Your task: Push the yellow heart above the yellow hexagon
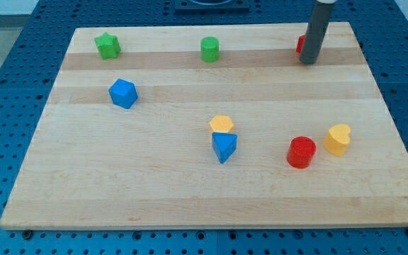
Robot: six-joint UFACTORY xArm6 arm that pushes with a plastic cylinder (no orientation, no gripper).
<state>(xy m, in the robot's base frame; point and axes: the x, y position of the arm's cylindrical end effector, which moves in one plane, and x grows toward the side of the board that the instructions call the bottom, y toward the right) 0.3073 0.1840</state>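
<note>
The yellow heart [338, 139] lies on the wooden board [154, 191] at the view's lower right. The yellow hexagon [222, 124] sits near the board's middle, touching the blue triangle [224, 146] just below it. My tip [308, 61] is at the view's upper right, far above the heart and well right of the hexagon. It stands right next to a red block [300, 44] that the rod mostly hides.
A red cylinder [302, 151] stands just left of the yellow heart. A blue block [123, 93] is at the left. A green star [108, 45] and a green cylinder [210, 49] sit along the top edge.
</note>
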